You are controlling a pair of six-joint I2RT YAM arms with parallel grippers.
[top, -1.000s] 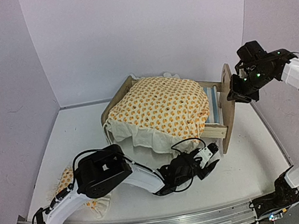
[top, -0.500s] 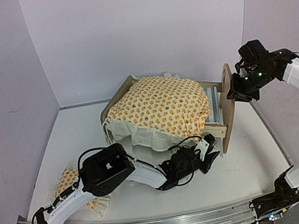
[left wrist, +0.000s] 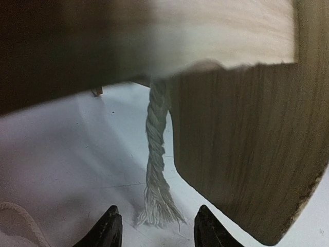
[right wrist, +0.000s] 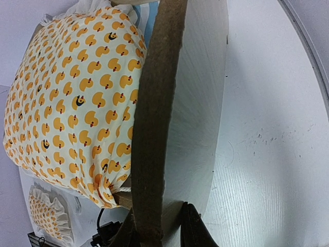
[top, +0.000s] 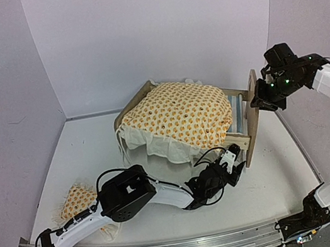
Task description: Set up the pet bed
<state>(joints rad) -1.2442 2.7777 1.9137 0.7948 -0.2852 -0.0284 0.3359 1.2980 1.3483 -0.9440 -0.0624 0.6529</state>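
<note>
The pet bed (top: 253,117) stands mid-table, its striped mattress (top: 237,117) mostly under a duck-print blanket (top: 179,114). My right gripper (top: 258,99) is shut on the top edge of the bed's rounded headboard (right wrist: 154,103), one finger on each face. My left gripper (top: 234,161) is low at the bed's near right corner. In the left wrist view a twisted white rope (left wrist: 157,154) hangs from the frame beside a wooden panel (left wrist: 241,154). Its frayed end lies just ahead of my open left gripper (left wrist: 157,229), and nothing is held.
A small matching ruffled pillow (top: 76,201) lies on the table at the near left, beside my left arm's base. The blanket's white ruffle hangs over the bed's near side. White walls close in the table on three sides.
My left gripper has moved slightly forward and right by the bed's near corner, uncovering more of the pillow. The bed has shifted slightly. The right gripper keeps its hold on the headboard.
</note>
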